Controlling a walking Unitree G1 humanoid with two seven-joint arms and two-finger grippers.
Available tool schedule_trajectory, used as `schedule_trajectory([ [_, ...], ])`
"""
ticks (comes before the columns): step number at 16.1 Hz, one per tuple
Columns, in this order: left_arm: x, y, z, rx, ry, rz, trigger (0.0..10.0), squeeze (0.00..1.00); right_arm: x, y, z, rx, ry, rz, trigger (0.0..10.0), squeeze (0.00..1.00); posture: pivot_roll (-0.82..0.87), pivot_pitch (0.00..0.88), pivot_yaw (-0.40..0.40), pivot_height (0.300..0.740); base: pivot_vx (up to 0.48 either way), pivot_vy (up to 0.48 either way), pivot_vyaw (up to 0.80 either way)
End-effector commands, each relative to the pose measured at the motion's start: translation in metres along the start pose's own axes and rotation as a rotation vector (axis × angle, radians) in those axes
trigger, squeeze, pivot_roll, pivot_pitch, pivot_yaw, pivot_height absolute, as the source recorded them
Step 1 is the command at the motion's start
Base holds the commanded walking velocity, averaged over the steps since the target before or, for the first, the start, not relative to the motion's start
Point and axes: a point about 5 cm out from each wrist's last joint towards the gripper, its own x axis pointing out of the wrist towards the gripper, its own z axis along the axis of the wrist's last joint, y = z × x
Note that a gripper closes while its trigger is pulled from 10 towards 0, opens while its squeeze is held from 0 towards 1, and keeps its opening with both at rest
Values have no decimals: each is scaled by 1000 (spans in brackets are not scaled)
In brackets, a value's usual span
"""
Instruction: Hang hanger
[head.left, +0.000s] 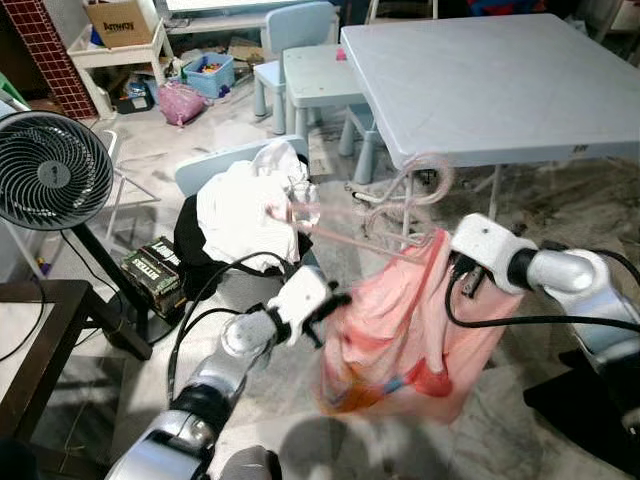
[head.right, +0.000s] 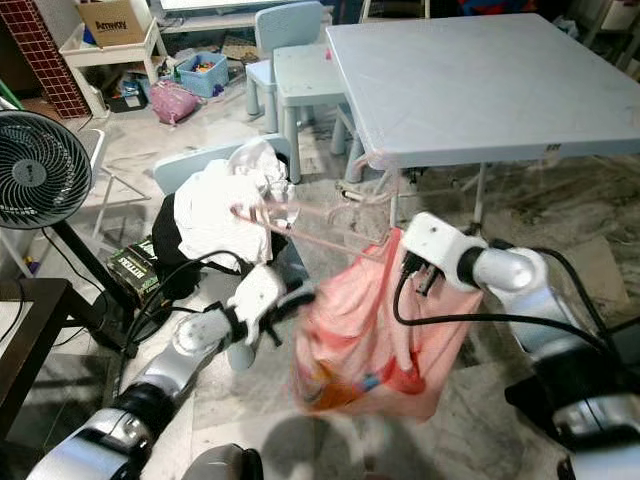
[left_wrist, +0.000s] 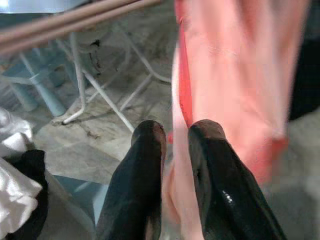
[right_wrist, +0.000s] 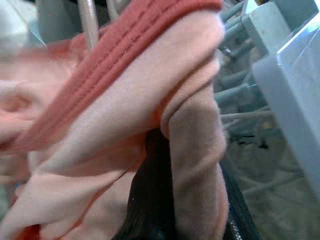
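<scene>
Our left gripper (left_wrist: 175, 145) has its jaws open near one pink cloth garment (head.left: 395, 320) hanging from one translucent pink plastic hanger (head.left: 370, 215), our right gripper (head.left: 445, 250) grasping its upper edge, beside one grey square counter (head.left: 480, 80) and a box lettered "Amway" (head.left: 122, 20).

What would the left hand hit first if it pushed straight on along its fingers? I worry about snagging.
Probably the pink garment: it hangs just ahead of the left hand's open fingers. Beyond lies floor under the grey table, though depth is unclear.
</scene>
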Motion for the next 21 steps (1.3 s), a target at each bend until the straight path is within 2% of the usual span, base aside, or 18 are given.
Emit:
schedule_trajectory([
  [1, 0, -6, 4, 31, -24, -64, 10000, 1000, 3, -9, 8, -57, -14, -53, 10000, 0, -73, 0, 23, 740, 0, 0, 0],
  [2, 0, -8, 6, 54, -29, -75, 10000, 1000, 8, -11, 8, -122, 3, -88, 10000, 0, -74, 0, 26, 740, 0, 0, 0],
  [4, 1, -9, 10, 94, -43, -82, 10000, 1000, 12, -9, 7, -182, 6, -98, 10000, 0, -74, 0, 27, 740, 0, 0, 0],
  [6, 0, 1, 30, 169, -136, -25, 10000, 1000, 12, 4, -2, -237, 10, 5, 10000, 0, -74, 0, 27, 740, 0, 0, 0],
  [9, -6, 10, 39, 227, -168, -13, 10000, 1000, 6, 18, -18, -279, 42, 134, 10000, 0, -81, 0, 27, 740, 0, 0, 0],
  [13, -11, 17, 40, 217, -171, 15, 10000, 1000, 8, 18, -21, -296, 32, 134, 10000, 0, -83, 0, 27, 740, 0, 0, 0],
  [15, -9, 18, 41, 183, -177, 29, 10000, 1000, 10, 18, -19, -301, 21, 130, 10000, 0, -83, 0, 27, 740, 0, 0, 0],
  [17, -7, 17, 36, 179, -142, 16, 10000, 1000, 12, 18, -11, -293, -30, 120, 10000, 0, -83, 0, 27, 740, 0, 0, 0],
  [20, -5, 16, 30, 119, -111, -22, 10000, 1000, 9, 17, -5, -318, -93, 128, 10000, 0, -91, 0, 29, 740, 0, 0, 0],
  [21, -4, 14, 27, 89, -98, -71, 0, 90, 8, 16, -4, -327, -104, 137, 10000, 0, -91, 0, 29, 740, 0, 0, 0],
])
